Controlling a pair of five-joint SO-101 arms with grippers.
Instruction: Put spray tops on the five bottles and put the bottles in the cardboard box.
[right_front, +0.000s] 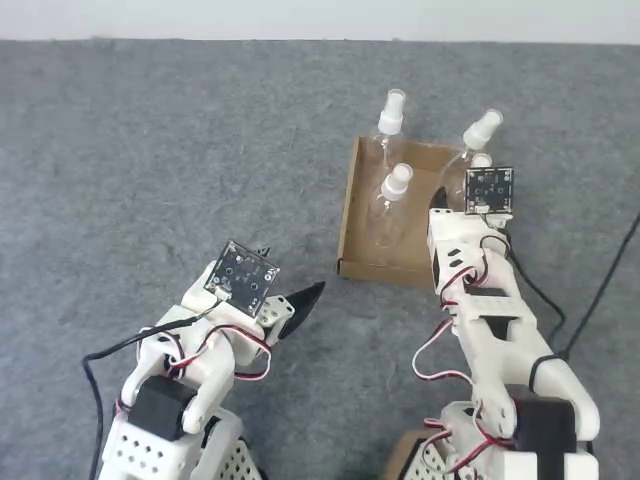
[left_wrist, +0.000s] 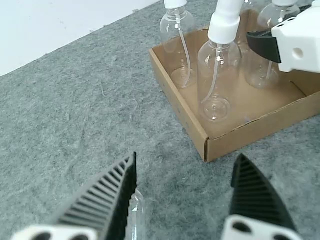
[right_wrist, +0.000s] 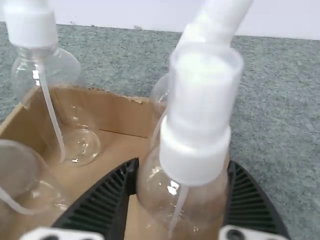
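We see the bottle (right_wrist: 167, 192) upright (spray top (right_wrist: 200, 115) uppermost) in the cardboard box (right_wrist: 120, 115), pinched by the right gripper (right_wrist: 182, 167); the left gripper (left_wrist: 187, 160) gapes wide

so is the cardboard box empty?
No, several bottles with spray tops on stand inside the cardboard box.

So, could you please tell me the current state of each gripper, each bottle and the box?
left gripper: open, empty.
right gripper: shut on held bottle.
held bottle: spray top on.
cardboard box: open-topped, holding bottles.
front bottle: upright in box, top on.
back bottle: upright in box, top on.
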